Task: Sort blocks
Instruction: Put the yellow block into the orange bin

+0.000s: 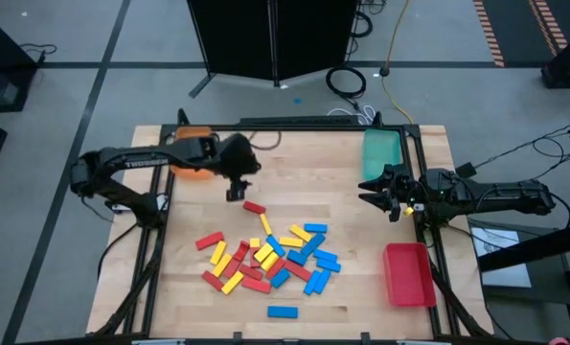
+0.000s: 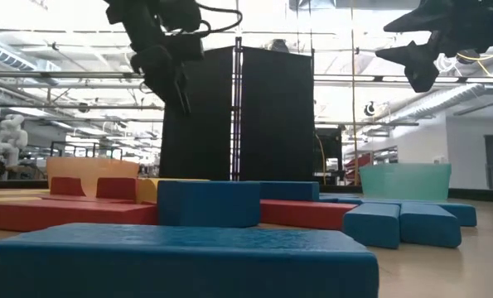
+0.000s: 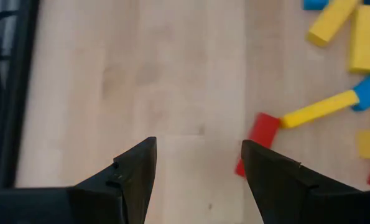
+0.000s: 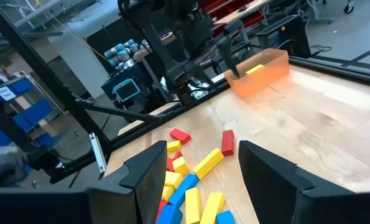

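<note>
Red, yellow and blue blocks lie flat in a loose heap on the wooden table's middle. One red block lies apart on the heap's far side, and one blue block lies near the front edge. My left gripper hangs open above bare wood just left of that red block, tilted downward, nothing between its fingers. My right gripper waits open and level at the table's right side, high above the table. A yellow block lies in the orange tray.
The orange tray stands at the far left under my left arm, a teal tray at the far right, a red tray at the near right. Bare wood lies between the heap and the trays.
</note>
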Robot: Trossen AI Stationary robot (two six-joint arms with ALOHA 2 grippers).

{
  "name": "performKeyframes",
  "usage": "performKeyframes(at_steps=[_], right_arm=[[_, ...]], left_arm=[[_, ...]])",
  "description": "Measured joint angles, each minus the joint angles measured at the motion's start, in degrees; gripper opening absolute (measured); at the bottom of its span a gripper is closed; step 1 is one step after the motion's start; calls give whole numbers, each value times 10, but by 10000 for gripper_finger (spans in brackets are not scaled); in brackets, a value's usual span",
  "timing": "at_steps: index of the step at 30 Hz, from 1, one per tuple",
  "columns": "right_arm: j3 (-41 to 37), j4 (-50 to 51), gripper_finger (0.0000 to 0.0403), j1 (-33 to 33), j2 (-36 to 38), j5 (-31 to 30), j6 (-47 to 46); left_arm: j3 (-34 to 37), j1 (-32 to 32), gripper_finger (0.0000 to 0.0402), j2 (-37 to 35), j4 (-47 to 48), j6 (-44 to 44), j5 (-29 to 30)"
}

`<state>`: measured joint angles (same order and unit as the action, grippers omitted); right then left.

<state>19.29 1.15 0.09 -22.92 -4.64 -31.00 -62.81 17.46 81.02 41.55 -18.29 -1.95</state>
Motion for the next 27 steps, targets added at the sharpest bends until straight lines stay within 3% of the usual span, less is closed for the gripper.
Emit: performKeyframes(at_steps=[13, 27], right_arm=[[0, 4, 194, 0, 0, 1, -10], [0, 4, 194, 0, 0, 2, -13]], left_arm=[[0, -77, 232, 40, -17, 10, -19], [0, -162, 232, 55, -37, -80, -38]])
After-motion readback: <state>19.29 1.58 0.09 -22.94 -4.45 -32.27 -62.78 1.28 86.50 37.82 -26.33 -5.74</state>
